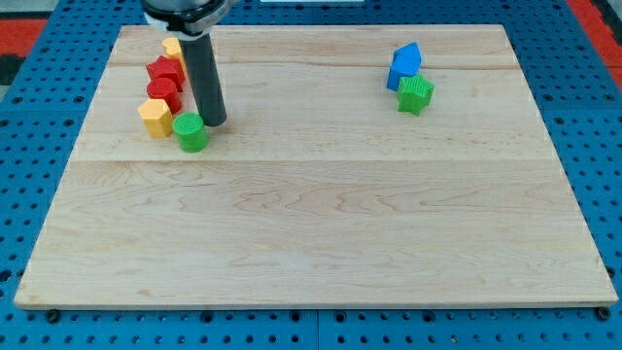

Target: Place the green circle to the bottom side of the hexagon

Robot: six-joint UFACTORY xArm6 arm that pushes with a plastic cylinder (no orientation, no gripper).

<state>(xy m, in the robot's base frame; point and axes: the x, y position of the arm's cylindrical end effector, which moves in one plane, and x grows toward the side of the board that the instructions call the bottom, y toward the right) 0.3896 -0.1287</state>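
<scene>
The green circle lies at the view's left, just right of and slightly below a yellow hexagon. Above the hexagon is a red round block, then a red star-like block, then a yellow block partly hidden by the rod. My tip rests on the board just to the upper right of the green circle, close to it or touching it.
A blue block and a green star-like block sit together at the view's upper right. The wooden board lies on a blue perforated surface; its left edge is near the cluster.
</scene>
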